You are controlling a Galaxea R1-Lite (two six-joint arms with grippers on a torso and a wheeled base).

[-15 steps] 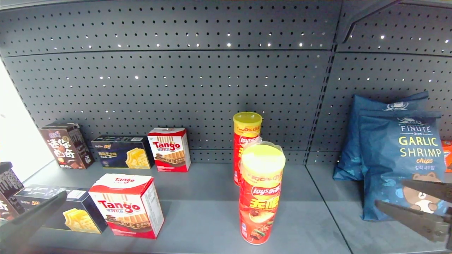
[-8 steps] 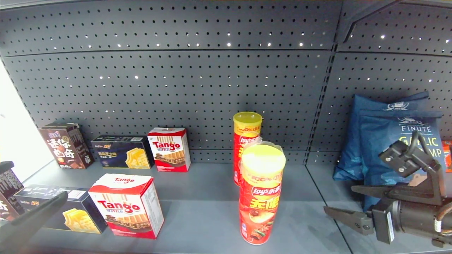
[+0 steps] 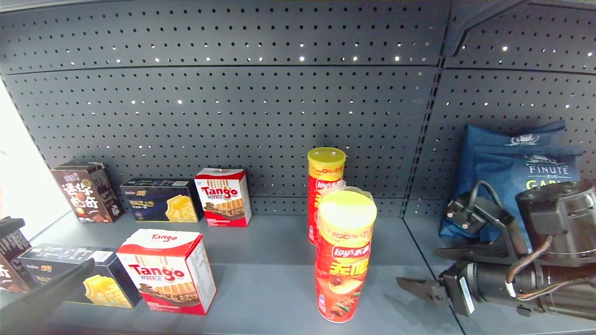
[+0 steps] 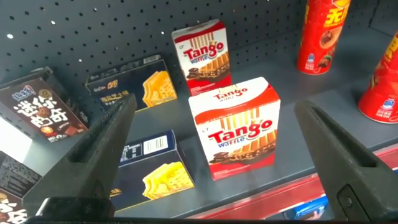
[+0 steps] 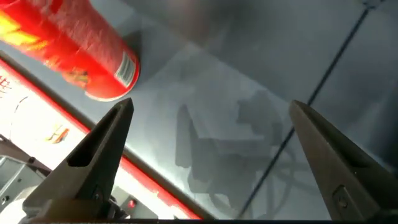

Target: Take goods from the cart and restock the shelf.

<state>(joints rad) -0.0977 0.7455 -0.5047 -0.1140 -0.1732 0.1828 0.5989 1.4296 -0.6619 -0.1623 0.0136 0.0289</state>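
Fingers [image 3: 419, 288] of our right gripper [image 3: 416, 267] stand apart and empty at the head view's lower right, near the front chip can [image 3: 344, 253]. Our left gripper [image 4: 214, 104] also gapes wide, holding nothing, facing the front wafer box [image 4: 236, 127]. We see a second can [image 3: 325, 186] behind the first, and blue chip bags [image 3: 503, 158] on the shelf [image 3: 279, 260] at right.

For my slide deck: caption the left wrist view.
Open left gripper faces a red-and-white wafer box standing on the grey shelf.
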